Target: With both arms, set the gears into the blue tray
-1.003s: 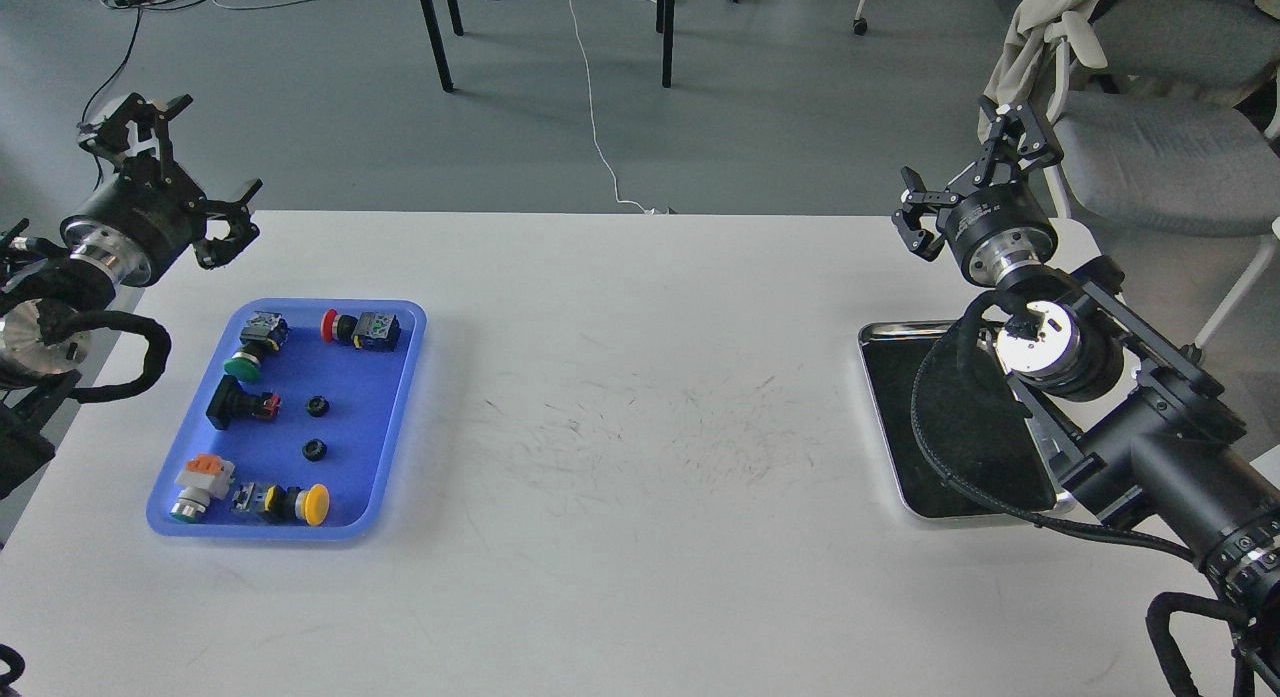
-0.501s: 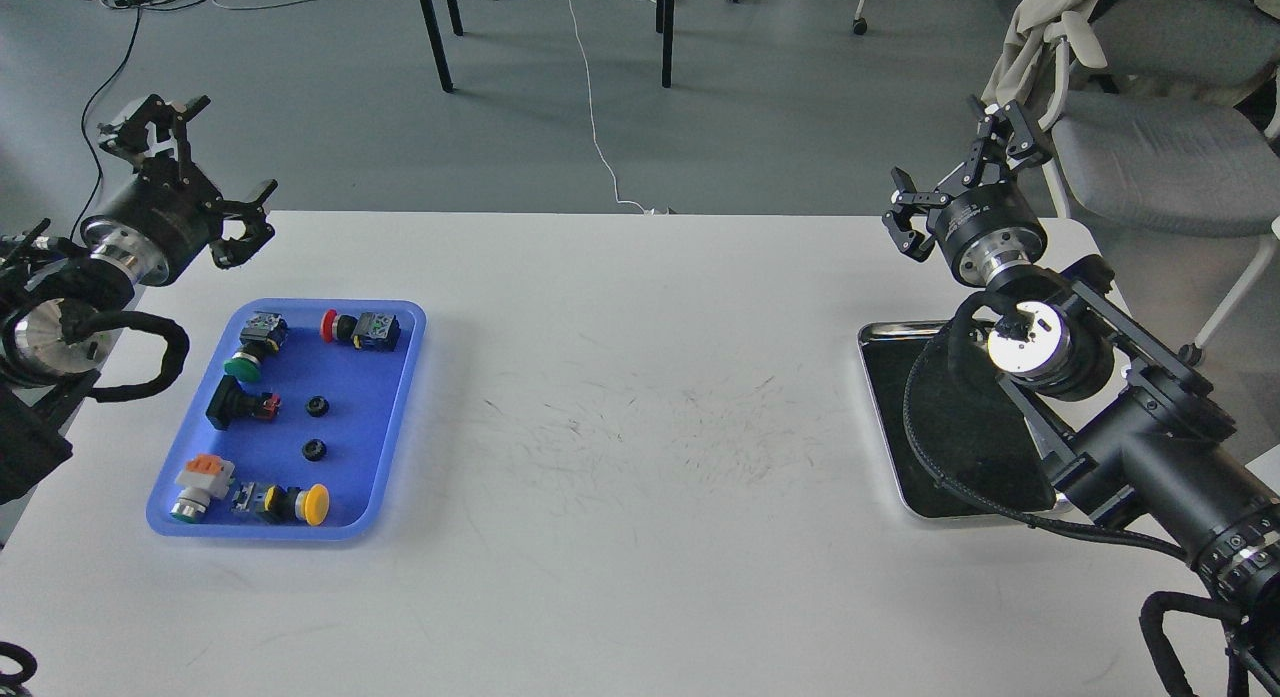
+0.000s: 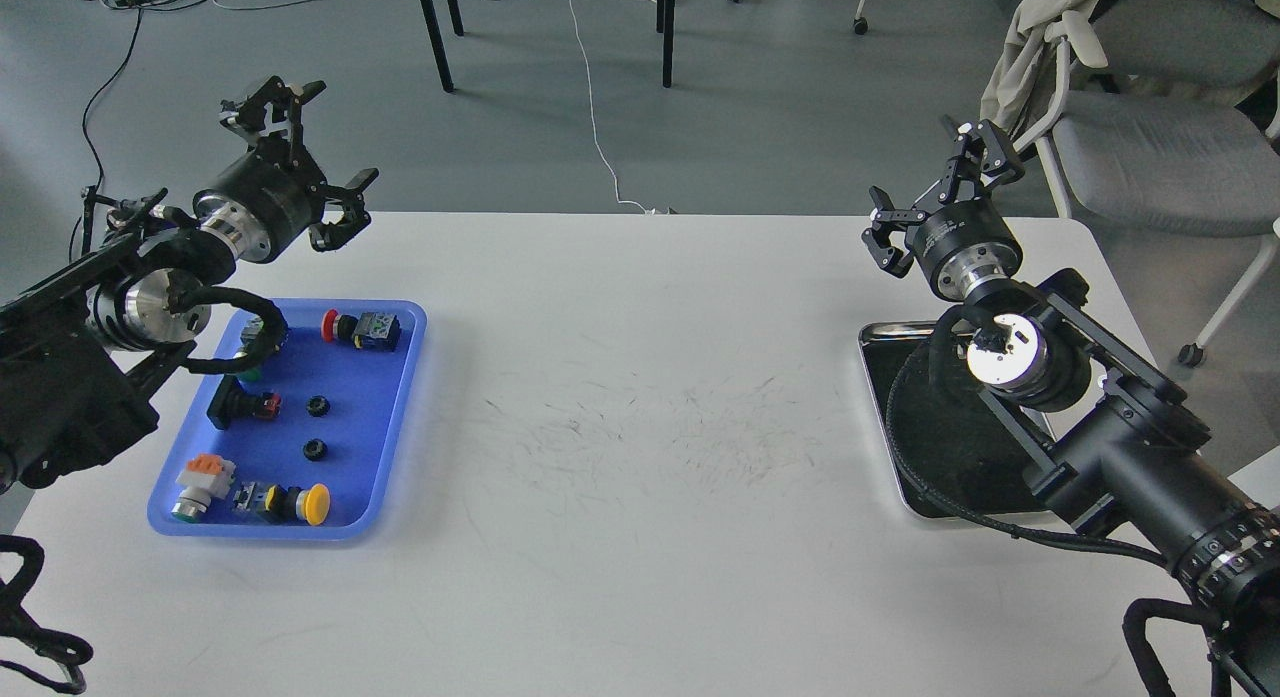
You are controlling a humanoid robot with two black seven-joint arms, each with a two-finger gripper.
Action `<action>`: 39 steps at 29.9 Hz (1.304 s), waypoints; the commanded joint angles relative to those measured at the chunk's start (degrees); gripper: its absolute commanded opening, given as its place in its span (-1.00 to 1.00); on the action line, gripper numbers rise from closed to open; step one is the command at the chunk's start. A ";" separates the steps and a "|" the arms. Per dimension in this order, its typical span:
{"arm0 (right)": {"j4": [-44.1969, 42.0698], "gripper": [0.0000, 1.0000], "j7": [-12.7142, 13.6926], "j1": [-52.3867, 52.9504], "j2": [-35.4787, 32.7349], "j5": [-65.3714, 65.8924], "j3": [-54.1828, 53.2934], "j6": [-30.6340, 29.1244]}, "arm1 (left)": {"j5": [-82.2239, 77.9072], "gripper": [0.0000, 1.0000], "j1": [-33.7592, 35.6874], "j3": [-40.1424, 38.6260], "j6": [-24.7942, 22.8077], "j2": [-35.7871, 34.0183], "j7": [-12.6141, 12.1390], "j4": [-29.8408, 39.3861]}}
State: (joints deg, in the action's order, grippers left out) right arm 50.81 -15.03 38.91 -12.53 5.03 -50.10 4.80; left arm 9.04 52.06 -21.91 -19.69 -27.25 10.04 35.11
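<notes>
Two small black gears (image 3: 318, 407) (image 3: 314, 449) lie in the middle of the blue tray (image 3: 395, 417) at the left of the white table. My left gripper (image 3: 305, 147) hangs open and empty above the table's back edge, beyond the tray's far end. On the right, my right gripper (image 3: 935, 197) is raised over the table's back right part, open, with nothing between its fingers.
Several coloured push-button switches (image 3: 360, 329) (image 3: 285, 502) lie around the gears in the blue tray. A steel tray with a dark inside (image 3: 880, 377) sits at the right, partly covered by my right arm. A chair (image 3: 1150, 147) stands behind the table's right corner.
My left arm has swung right, bringing its gripper further right beyond the blue tray. My right gripper has shifted slightly left. The gears have stayed put.
</notes>
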 commanded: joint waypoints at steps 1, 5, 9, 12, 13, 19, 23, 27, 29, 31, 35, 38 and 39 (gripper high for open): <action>0.17 0.96 0.00 -0.85 -1.18 -0.11 -0.18 -0.22 | -0.07 0.97 0.24 0.11 0.62 0.36 0.07 -0.31; 0.69 0.96 0.09 -1.29 -3.81 -0.11 -0.09 -0.22 | -0.07 0.97 0.24 0.11 0.62 1.50 0.15 -0.83; 1.31 0.96 0.26 -2.44 -6.36 -0.19 0.00 -0.49 | -0.07 0.97 0.50 0.11 0.53 1.59 0.15 -1.45; 1.75 0.96 0.26 -2.52 -7.51 -0.19 0.09 -0.40 | -0.07 0.97 0.41 0.11 0.62 1.59 0.15 -1.63; 1.75 0.96 0.26 -2.52 -7.51 -0.19 0.09 -0.40 | -0.07 0.97 0.33 0.11 0.62 1.59 0.24 -1.63; 1.92 0.96 0.17 -2.88 -8.39 -0.19 -0.26 -0.40 | -0.16 0.97 0.41 0.11 0.00 1.50 0.15 -2.77; 1.92 0.96 0.44 -2.88 -9.09 -0.28 -0.44 -0.49 | -0.07 0.97 0.85 0.02 0.53 1.85 -0.20 -2.77; 1.92 0.96 0.79 -2.96 -10.14 -0.46 -0.26 -1.36 | -0.16 0.97 0.59 0.02 0.18 1.77 -0.55 -2.77; 1.49 0.96 1.05 -3.05 -10.85 -0.81 0.00 -3.20 | -0.16 0.97 0.50 0.02 -0.34 1.15 -0.72 -2.77; 0.96 0.96 2.28 -3.23 -10.94 -1.07 0.09 -4.00 | -0.16 0.97 0.42 0.11 -0.61 0.80 -0.73 -2.86; 0.87 0.96 4.39 -3.40 -10.76 -1.16 0.00 -4.18 | -0.16 0.97 0.33 0.11 -0.79 0.71 -0.81 -3.21; 1.39 0.96 4.57 -4.45 -10.85 -1.16 0.70 -4.79 | -0.16 0.97 0.24 0.11 -0.70 0.80 -0.73 -3.30; 1.31 0.96 4.48 -4.72 -10.85 -1.07 0.88 -5.40 | -0.16 0.97 0.15 0.11 -0.61 0.80 -0.73 -3.38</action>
State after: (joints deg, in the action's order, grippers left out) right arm 51.87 -10.58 34.99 -23.41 3.88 -49.76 0.38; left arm 8.86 52.35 -21.80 -20.46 -26.50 9.29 31.87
